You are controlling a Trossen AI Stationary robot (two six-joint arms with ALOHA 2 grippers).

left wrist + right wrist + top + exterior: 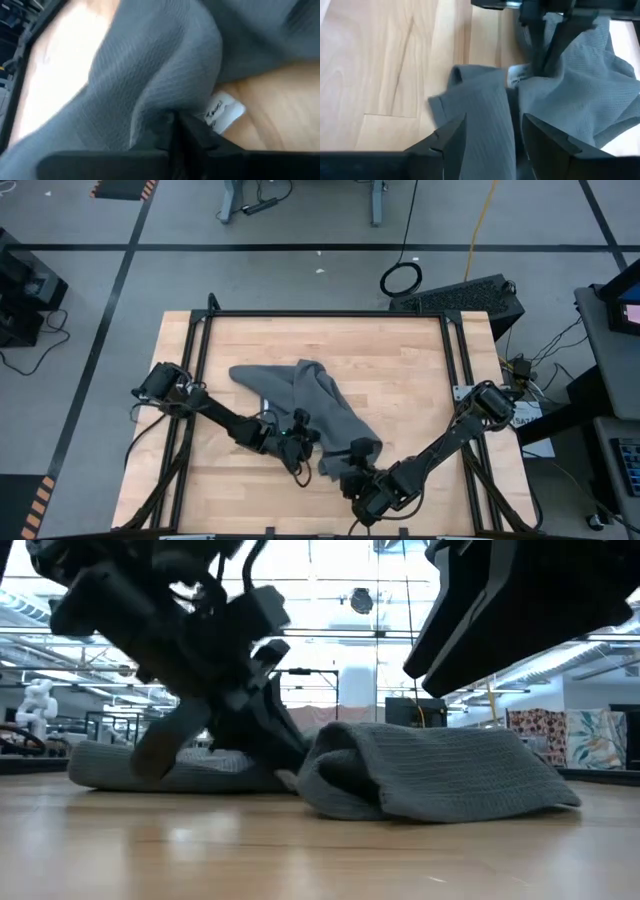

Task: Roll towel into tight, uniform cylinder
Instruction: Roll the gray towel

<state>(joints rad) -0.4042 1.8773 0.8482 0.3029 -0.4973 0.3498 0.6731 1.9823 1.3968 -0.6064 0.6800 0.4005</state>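
Matt woven-cloth towel (318,412), smooth wooden table (420,370)

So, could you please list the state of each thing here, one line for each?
towel: crumpled and folded over, not yet a roll
white tag: showing at the towel's edge, on the table
left end effector: shut on the towel beside the tag
right end effector: open, fingers above the towel, clear of it

One towel (318,408), one white tag (223,111), two tools: left (300,442), right (352,480), one table (410,370)
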